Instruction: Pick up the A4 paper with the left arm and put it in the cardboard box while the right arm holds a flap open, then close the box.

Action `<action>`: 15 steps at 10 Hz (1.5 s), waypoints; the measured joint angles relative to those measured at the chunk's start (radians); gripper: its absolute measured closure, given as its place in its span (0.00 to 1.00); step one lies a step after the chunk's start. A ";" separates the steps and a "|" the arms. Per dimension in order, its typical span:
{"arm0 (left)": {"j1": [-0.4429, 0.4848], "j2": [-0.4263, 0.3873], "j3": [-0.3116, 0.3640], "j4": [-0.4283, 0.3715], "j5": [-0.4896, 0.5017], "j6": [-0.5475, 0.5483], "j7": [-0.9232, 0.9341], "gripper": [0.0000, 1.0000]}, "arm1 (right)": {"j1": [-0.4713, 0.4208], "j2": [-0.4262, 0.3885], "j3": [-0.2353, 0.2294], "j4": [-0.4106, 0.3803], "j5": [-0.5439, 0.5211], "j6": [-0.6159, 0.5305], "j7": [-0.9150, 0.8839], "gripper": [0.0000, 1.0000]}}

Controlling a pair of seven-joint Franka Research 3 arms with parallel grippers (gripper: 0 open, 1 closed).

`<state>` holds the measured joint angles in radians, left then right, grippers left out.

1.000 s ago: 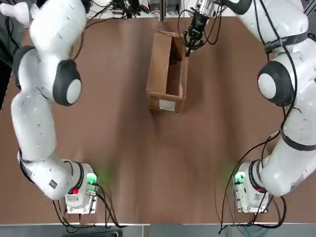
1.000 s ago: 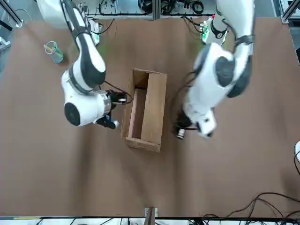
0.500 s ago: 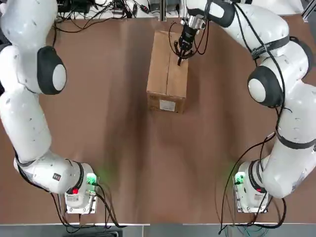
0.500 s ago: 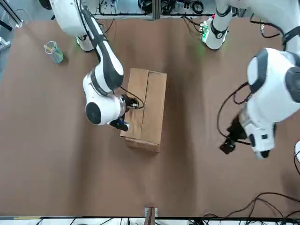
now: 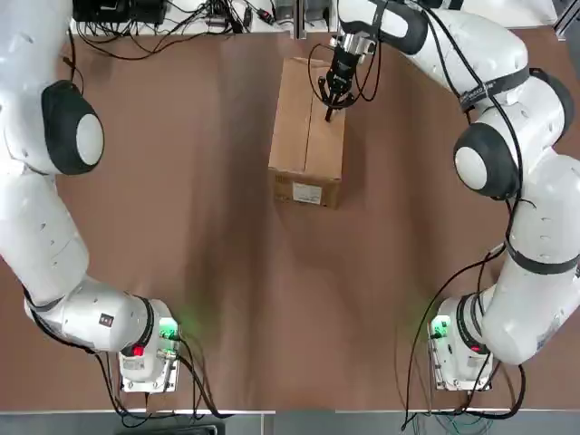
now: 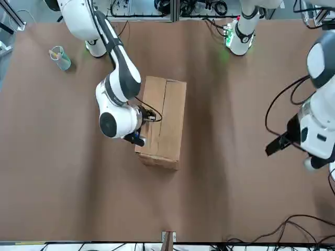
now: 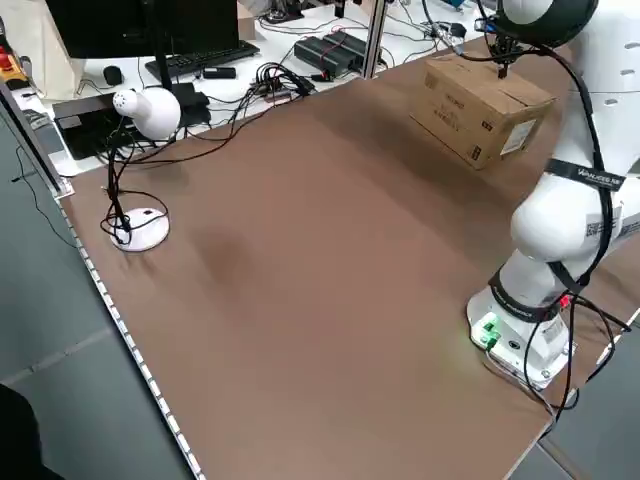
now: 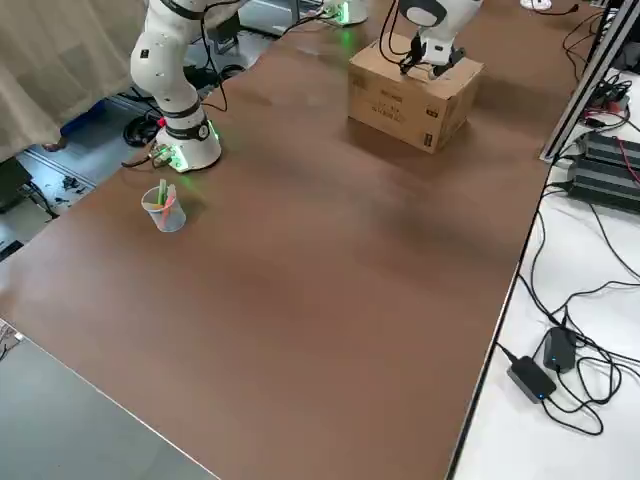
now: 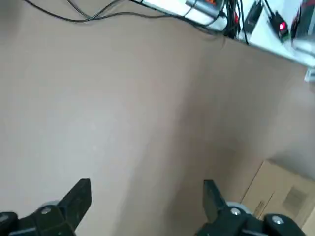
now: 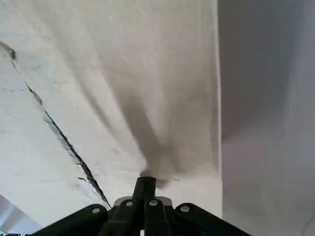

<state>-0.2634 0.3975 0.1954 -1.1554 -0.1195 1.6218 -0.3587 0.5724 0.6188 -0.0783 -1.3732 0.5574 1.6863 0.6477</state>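
The cardboard box point(image 5: 308, 127) lies at the far middle of the table with both long flaps down, white label point(image 5: 306, 192) on its near end. My right gripper point(image 5: 331, 96) is shut, its tip pressing on the right flap near the far end; the right wrist view shows the joined fingertips point(image 10: 145, 184) touching the box top point(image 10: 123, 73) beside the flap seam. My left gripper point(image 6: 276, 145) hangs open and empty, off to the box's left; the box corner point(image 9: 285, 196) shows beyond its fingers. The A4 paper is out of view.
A clear plastic cup point(image 6: 60, 57) with pens stands near the right arm's base, also seen as the cup point(image 8: 163, 208) in the right side view. A white lamp-like device point(image 7: 132, 228) sits at the table's left edge. Cables and power strips lie beyond the far edge.
The box went from open to flaps shut. My left arm swung away from the box toward my left. The right gripper moved from the flap's edge onto the box top.
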 joint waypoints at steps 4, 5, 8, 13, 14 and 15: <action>0.017 -0.032 -0.039 -0.001 0.006 -0.034 0.116 0.00 | 0.003 0.000 0.000 -0.004 -0.009 0.008 0.014 0.99; 0.035 -0.060 -0.061 -0.011 0.011 -0.036 0.171 0.00 | 0.004 0.000 0.000 -0.004 -0.009 0.008 0.015 0.99; 0.107 -0.161 -0.135 -0.113 0.012 -0.034 0.242 0.00 | 0.004 0.001 -0.002 0.012 -0.013 -0.013 0.059 0.98; 0.120 -0.292 -0.183 -0.310 0.101 0.044 0.244 0.00 | -0.032 -0.011 -0.029 0.200 -0.058 -0.204 0.163 0.94; 0.139 -0.308 -0.217 -0.339 0.117 0.050 0.244 0.00 | -0.065 -0.033 -0.031 0.220 -0.116 -0.222 0.164 0.91; 0.182 -0.316 -0.271 -0.354 0.124 0.053 0.244 0.00 | -0.103 -0.060 -0.032 0.230 -0.191 -0.229 0.162 0.87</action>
<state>-0.0815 0.0819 -0.0754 -1.5091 0.0044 1.6747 -0.1148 0.4695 0.5591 -0.1099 -1.1432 0.3665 1.4578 0.8099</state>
